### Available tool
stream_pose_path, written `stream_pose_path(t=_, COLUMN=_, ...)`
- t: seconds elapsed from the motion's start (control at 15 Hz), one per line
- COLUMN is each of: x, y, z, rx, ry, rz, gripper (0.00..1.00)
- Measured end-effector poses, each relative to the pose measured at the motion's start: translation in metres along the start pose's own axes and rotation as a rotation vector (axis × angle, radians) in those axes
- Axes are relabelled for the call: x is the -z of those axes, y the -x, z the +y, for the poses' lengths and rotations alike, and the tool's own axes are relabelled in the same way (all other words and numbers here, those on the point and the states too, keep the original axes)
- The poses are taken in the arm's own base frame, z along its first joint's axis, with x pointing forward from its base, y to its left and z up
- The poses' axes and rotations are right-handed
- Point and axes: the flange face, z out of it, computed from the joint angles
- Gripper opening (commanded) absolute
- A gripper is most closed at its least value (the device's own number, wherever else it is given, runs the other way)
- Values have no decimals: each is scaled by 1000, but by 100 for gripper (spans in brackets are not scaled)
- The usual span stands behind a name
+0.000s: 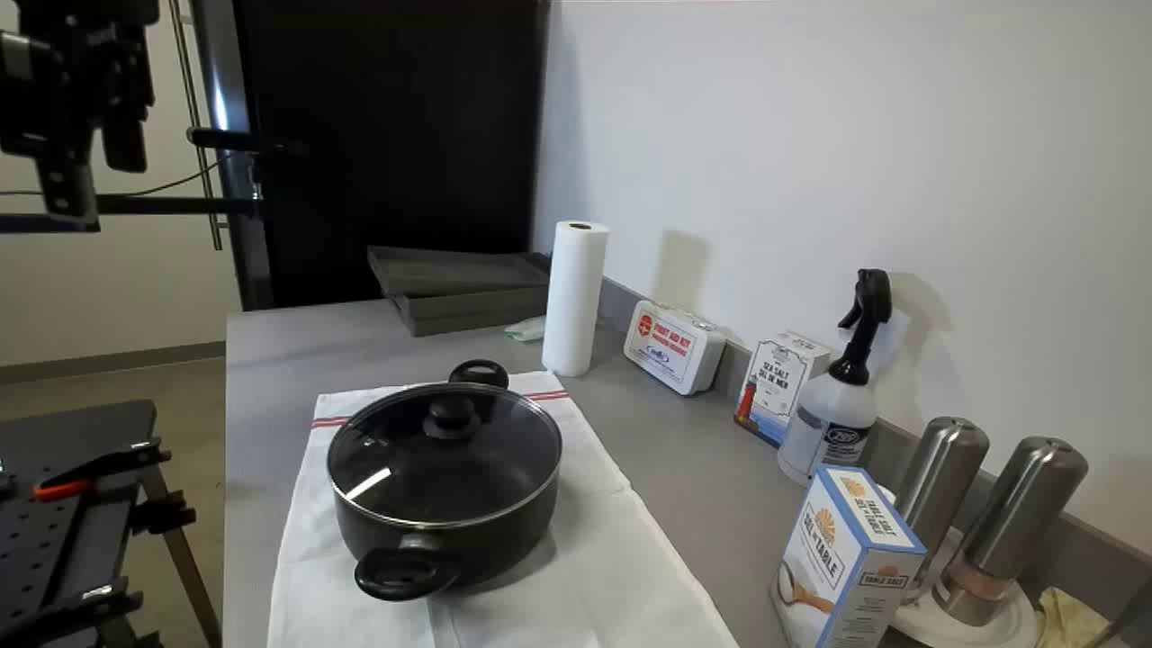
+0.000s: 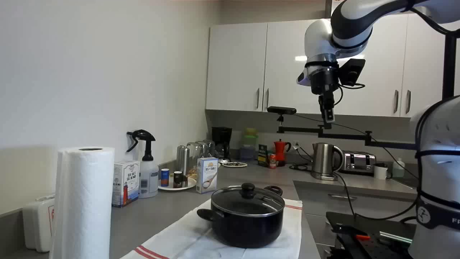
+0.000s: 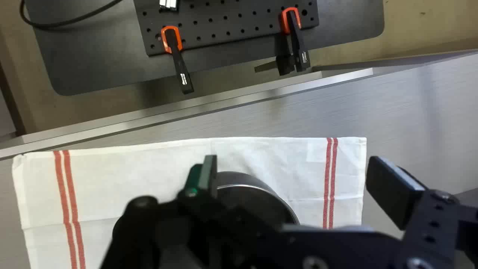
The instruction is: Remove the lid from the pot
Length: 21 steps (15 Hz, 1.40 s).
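Note:
The black pot (image 1: 504, 544) stands upright on a white towel in an exterior view; the pot (image 2: 248, 232) also shows in an exterior view. The dark glass lid (image 1: 450, 477), with a steel rim and a black knob, sits on the pot; the lid (image 2: 248, 203) looks level there. My gripper (image 2: 327, 118) hangs high above the counter, well apart from the lid. It also shows at upper left in an exterior view (image 1: 97, 189). In the wrist view the gripper (image 3: 298, 177) is open and empty. It hides the knob and much of the lid (image 3: 257, 203).
A towel (image 1: 621, 558) lies under the pot. A paper roll (image 1: 574, 301), first aid kit (image 1: 670, 346), spray bottle (image 1: 832, 418), salt box (image 1: 841, 558) and steel canisters (image 1: 1012, 522) stand along the wall. Grey trays (image 1: 468, 288) lie at the back. A camera bar (image 2: 345, 136) crosses beside the arm.

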Motion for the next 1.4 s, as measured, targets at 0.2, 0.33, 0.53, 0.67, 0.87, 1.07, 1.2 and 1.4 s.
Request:
stream_pose_path(t=0.2, x=0, y=0, z=0, rx=0, ry=0, rz=0, gripper=100)
stream_pose_path(t=0.33, x=0, y=0, z=0, rx=0, ry=0, rz=0, gripper=100)
stream_pose_path(t=0.53, x=0, y=0, z=0, rx=0, ry=0, rz=0, gripper=100)
stream_pose_path(t=0.67, x=0, y=0, z=0, rx=0, ry=0, rz=0, gripper=100)
stream_pose_path(t=0.87, x=0, y=0, z=0, rx=0, ry=0, rz=0, gripper=100)
stream_pose_path(t=1.07, x=-1, y=-1, z=0, rx=0, ry=2, rz=-1, gripper=100)
stream_pose_path(t=1.2, x=-3, y=-6, z=-3, rx=3, ry=11, rz=1, gripper=100)
stream_pose_path(t=1.4, x=-12, y=-23, z=-10, rx=12, ry=39, rz=18, gripper=100)
